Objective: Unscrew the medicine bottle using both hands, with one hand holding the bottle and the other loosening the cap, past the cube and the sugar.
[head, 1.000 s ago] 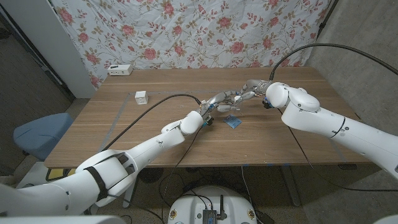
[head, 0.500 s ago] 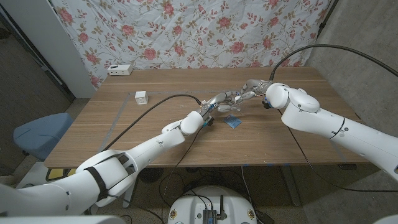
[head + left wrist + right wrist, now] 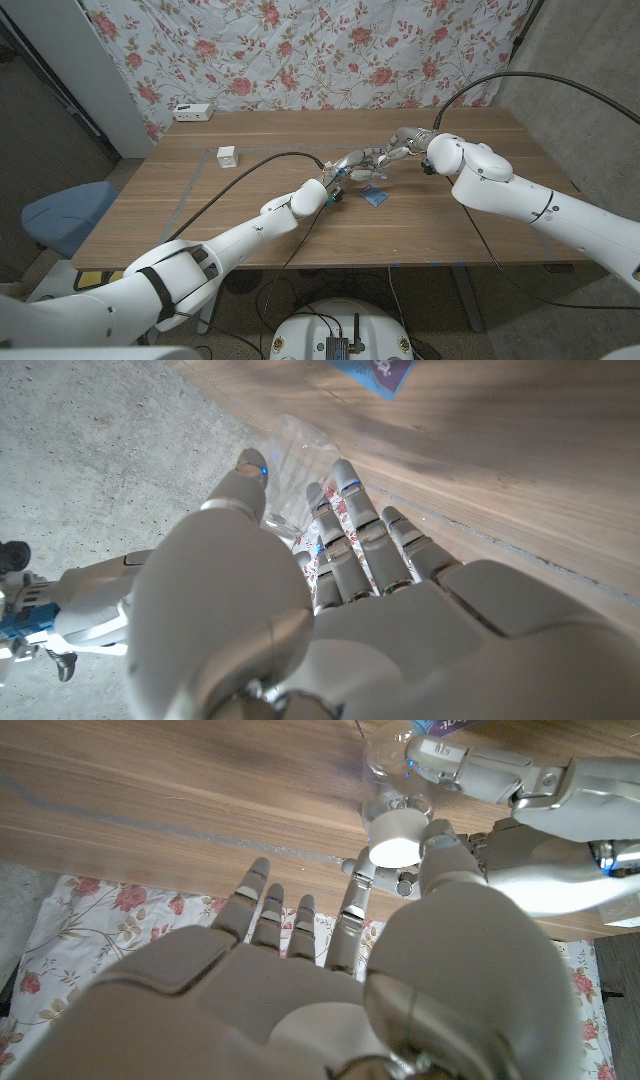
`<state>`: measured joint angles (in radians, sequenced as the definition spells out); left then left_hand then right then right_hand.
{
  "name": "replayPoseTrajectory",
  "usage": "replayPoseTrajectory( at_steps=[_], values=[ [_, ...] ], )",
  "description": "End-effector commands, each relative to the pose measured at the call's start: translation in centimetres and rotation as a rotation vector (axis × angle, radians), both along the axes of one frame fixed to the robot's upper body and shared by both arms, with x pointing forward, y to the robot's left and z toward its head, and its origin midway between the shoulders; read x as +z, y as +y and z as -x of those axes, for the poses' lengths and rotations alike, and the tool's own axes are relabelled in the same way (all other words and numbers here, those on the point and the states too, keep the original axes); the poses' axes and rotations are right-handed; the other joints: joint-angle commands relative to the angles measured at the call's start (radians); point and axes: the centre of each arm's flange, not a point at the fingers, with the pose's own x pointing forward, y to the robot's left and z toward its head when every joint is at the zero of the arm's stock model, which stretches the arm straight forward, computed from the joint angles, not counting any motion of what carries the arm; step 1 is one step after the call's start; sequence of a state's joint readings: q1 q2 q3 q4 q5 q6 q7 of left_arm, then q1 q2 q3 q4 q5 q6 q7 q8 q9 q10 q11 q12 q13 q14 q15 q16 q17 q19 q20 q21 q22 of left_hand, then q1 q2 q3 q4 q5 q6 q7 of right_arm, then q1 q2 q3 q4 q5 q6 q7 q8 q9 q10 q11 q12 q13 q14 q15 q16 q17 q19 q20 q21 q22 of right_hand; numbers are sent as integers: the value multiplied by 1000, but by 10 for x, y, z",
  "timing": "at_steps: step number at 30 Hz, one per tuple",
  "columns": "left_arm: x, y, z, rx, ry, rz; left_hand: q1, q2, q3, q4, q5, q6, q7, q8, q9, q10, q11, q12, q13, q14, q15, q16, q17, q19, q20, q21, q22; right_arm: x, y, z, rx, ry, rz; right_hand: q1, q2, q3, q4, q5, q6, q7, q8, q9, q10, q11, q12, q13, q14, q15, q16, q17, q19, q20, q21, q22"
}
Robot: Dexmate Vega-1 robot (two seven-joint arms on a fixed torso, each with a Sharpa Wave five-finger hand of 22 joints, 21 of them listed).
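- The clear medicine bottle [image 3: 385,760] sits held above the middle of the tabletop [image 3: 250,215], toward the far edge; its contents cannot be made out.
- The left hand [image 3: 352,162] wraps its fingers [image 3: 345,510] around the bottle's body.
- The right hand [image 3: 400,140] pinches the white cap [image 3: 395,825] between thumb and one finger, the other fingers spread apart.
- A blue sugar packet [image 3: 375,196] lies flat on the wood just beside the left hand, on the near side.
- A white cube [image 3: 227,156] stands well apart, toward the left edge.
- A white box [image 3: 193,112] rests at the far left corner.
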<state>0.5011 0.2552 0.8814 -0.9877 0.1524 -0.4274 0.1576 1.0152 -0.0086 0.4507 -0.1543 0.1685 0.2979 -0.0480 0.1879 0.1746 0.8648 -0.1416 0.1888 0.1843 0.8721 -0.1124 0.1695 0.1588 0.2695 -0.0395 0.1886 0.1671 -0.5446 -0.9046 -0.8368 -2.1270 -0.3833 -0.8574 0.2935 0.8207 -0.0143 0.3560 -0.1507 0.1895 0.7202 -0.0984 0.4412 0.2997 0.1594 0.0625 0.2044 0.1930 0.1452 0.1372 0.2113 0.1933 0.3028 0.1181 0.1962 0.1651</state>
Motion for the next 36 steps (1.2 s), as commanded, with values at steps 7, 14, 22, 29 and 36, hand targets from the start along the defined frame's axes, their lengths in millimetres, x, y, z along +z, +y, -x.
replayPoseTrajectory(
  at_steps=[7, 14, 22, 29, 36],
  values=[
    [0, 1, 0, -2, -1, 1, -7, 10, 15, 7, 8, 3, -7, -2, 1, 21, -15, 4, 1, 9, -96, 2, 2, 9, -131, -2, 0, -2, 3, -1, 1, -10, 9, 23, 10, 9, -8, -2, 32, -13, 22, 10, 19, -10, 5, 3, 15, -11, 12, 3, 18, -5, 7, 6],
    [1, 1, 0, -2, -1, -1, -10, 10, 17, 8, 8, 4, -8, -2, 1, 23, -15, 4, 1, 9, -95, 2, 2, 9, -132, -2, 0, -1, 2, 0, 1, -18, 13, 53, 25, 25, -17, -2, 27, -24, 27, 13, 24, -17, 2, 2, 21, -30, 12, 3, 24, -13, 6, 6],
    [1, 0, 0, -5, 0, -3, -12, 10, 19, 8, 8, 4, -7, -2, 1, 23, -16, 4, 1, 9, -96, 2, 2, 10, -132, -2, 0, -1, 1, 1, 3, -13, 3, 90, 48, 45, -23, 2, 19, -37, 25, 9, 17, -29, -5, 2, 21, -48, 10, 4, 21, -17, 2, 6],
    [1, 0, 0, -6, -2, -4, -14, 11, 20, 9, 8, 4, -8, -2, 1, 23, -16, 4, 1, 11, -95, 3, 2, 10, -132, -2, 0, -2, -1, 1, 17, -8, -14, 116, 68, 60, -25, 6, 19, -46, 26, 6, 14, -41, -7, 2, 19, -53, 9, 5, 19, -23, 0, 6],
    [-1, -1, 2, -6, 3, -4, -16, 10, 22, 9, 8, 4, -8, -2, 1, 24, -16, 5, 1, 11, -95, 3, 2, 10, -131, -2, 0, -3, -2, 3, 27, -13, -26, 145, 89, 75, -26, 10, 23, -66, 28, 2, 20, -57, -7, 1, 19, -67, 8, 5, 16, -30, -2, 6]
  ],
)
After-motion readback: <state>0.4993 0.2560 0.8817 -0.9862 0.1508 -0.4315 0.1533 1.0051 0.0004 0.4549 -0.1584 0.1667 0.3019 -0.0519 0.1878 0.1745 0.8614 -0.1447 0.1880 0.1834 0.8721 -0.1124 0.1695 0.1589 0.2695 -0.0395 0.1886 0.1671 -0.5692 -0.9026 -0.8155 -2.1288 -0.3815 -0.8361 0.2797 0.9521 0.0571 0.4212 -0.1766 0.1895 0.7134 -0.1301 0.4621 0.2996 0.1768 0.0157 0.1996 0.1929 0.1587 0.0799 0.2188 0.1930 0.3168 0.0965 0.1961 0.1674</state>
